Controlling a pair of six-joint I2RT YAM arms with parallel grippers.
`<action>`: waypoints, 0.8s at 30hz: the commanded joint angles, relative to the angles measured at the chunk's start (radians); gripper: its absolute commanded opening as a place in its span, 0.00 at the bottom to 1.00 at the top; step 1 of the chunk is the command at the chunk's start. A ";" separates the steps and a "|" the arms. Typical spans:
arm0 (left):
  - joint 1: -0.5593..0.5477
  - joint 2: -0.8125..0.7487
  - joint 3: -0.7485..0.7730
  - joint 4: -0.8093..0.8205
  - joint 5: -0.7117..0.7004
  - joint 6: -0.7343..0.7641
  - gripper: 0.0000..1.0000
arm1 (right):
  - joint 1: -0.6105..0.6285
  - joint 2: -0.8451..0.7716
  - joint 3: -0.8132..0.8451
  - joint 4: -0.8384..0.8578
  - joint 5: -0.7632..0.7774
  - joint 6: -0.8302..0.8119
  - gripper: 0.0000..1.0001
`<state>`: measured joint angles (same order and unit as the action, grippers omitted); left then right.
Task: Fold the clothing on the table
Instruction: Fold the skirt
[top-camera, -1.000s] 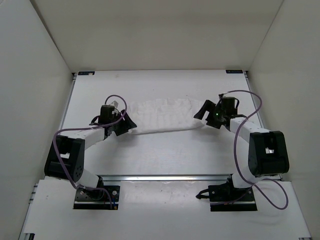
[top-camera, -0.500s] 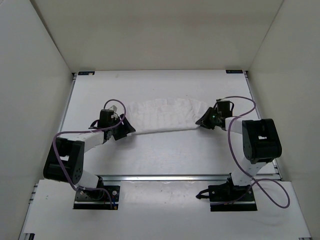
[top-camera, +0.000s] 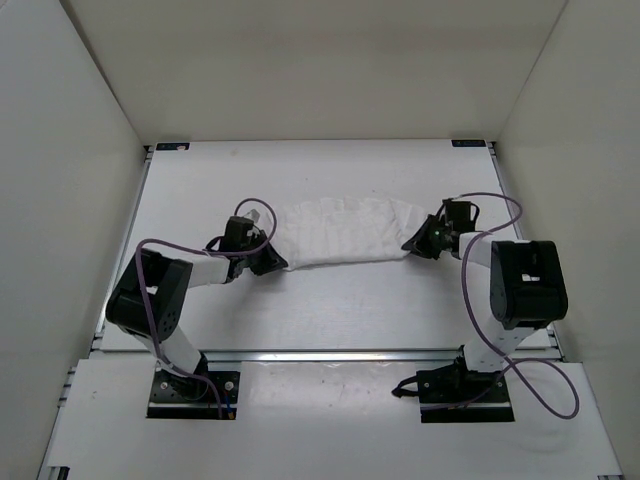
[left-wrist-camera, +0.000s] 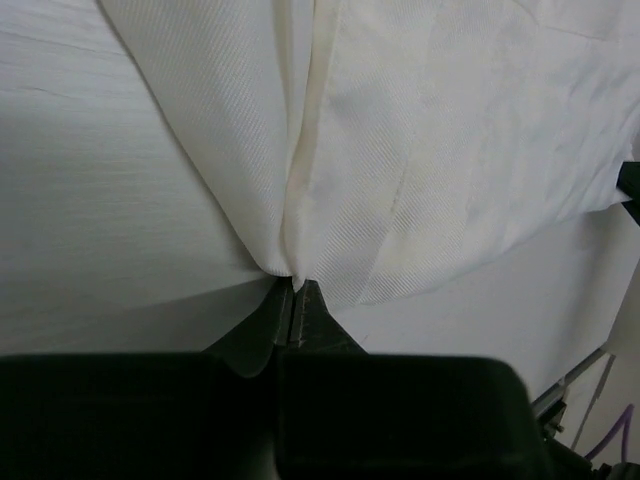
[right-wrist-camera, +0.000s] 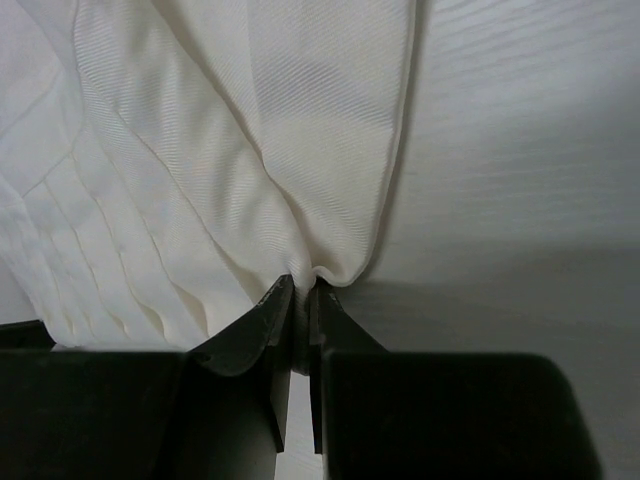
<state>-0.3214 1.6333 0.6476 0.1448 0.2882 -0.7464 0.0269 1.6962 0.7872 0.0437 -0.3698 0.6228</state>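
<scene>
Clothing (top-camera: 340, 232) ends now pinched: left gripper (left-wrist-camera: 295, 290), right gripper (right-wrist-camera: 303, 285), earlier apart, clamped on fabric.

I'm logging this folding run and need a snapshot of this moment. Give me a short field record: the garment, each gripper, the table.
clothing: white, lying in a curved, wrinkled band
table: white, clothing near its middle
left gripper: shut, pinching the clothing's left end
right gripper: shut, pinching the clothing's right end
fold: not yet made
</scene>
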 joint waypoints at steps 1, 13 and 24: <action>-0.088 0.016 0.030 0.036 0.017 -0.042 0.00 | -0.071 -0.064 0.059 -0.160 0.046 -0.110 0.00; -0.102 0.059 0.023 0.082 0.029 -0.071 0.00 | 0.177 -0.060 0.567 -0.633 0.236 -0.411 0.00; -0.091 0.059 0.004 0.102 0.054 -0.058 0.02 | 0.590 0.080 0.681 -0.435 0.188 -0.365 0.00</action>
<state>-0.4206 1.7084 0.6720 0.2409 0.3305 -0.8196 0.5850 1.7306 1.4448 -0.4679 -0.1490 0.2420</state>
